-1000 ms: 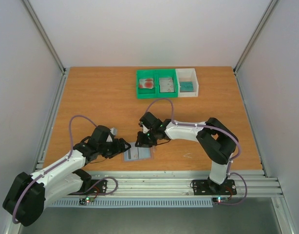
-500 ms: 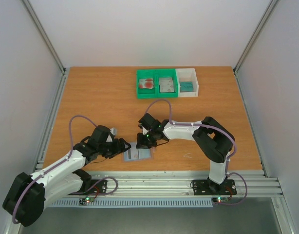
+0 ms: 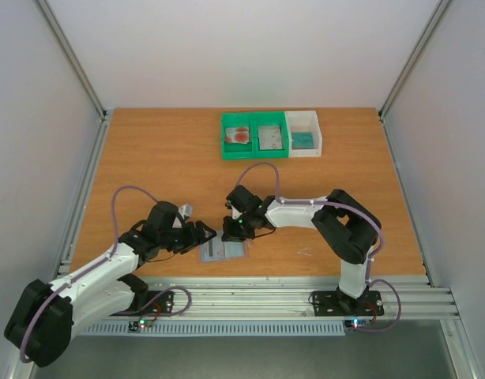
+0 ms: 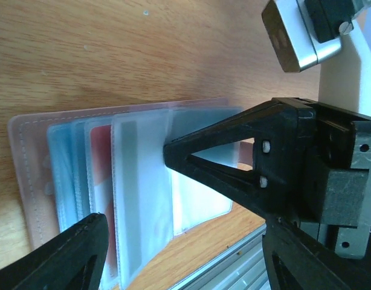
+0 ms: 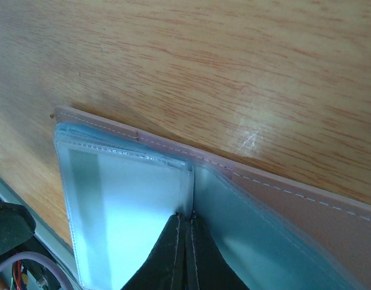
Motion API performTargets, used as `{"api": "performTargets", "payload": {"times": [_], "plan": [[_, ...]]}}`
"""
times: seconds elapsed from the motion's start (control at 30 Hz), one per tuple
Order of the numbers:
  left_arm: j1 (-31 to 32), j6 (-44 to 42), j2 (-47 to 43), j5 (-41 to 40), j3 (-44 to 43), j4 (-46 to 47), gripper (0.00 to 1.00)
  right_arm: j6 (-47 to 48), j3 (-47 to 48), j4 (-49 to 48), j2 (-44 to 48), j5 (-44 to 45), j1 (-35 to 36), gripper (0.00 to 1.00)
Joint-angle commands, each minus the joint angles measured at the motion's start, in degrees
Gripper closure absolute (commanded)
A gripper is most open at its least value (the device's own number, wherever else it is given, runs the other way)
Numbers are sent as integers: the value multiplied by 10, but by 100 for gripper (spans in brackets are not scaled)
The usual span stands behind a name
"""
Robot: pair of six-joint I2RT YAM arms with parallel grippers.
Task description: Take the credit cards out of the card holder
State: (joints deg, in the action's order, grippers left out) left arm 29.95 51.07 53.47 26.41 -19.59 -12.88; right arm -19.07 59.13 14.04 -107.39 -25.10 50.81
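Observation:
The card holder (image 3: 223, 251) lies open near the table's front edge, brownish-pink outside with blue-grey clear sleeves (image 4: 143, 175). A reddish patch (image 4: 100, 154) shows through one sleeve. My right gripper (image 3: 231, 230) is shut, its tips (image 5: 187, 225) pressing on the holder's centre fold (image 5: 191, 181); it also shows in the left wrist view (image 4: 173, 154). My left gripper (image 3: 203, 235) is open at the holder's left edge, its fingers (image 4: 70, 254) spread either side of the sleeves. A white-and-red card (image 3: 239, 135), a grey-silver card (image 3: 270, 136) and a teal card (image 3: 303, 140) lie in the trays.
A green tray (image 3: 253, 153) and a white tray (image 3: 317, 136) stand side by side at the back centre. The aluminium rail (image 3: 266, 294) runs just in front of the holder. White walls enclose the table on three sides.
My right gripper has closed on the holder's fold. My left gripper has moved slightly at the holder's edge. The holder has stayed in place.

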Motion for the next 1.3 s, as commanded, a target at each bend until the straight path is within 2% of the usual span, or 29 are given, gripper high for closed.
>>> {"api": "performTargets", "payload": {"times": [0.0,0.67,1.07,1.27], "plan": [[-3,5,11,24,3,54,29,-1,-18,6,0,11,6,99],[-3,-1,67,18,18,115,29,-4,-27,-8,2,0,6,99],[-2,-1,93,32,18,156,36,-20,-50,-41,13,-4,6,99],[-2,4,80,33,15,146,35,-24,-61,-49,16,8,5,99]]}}
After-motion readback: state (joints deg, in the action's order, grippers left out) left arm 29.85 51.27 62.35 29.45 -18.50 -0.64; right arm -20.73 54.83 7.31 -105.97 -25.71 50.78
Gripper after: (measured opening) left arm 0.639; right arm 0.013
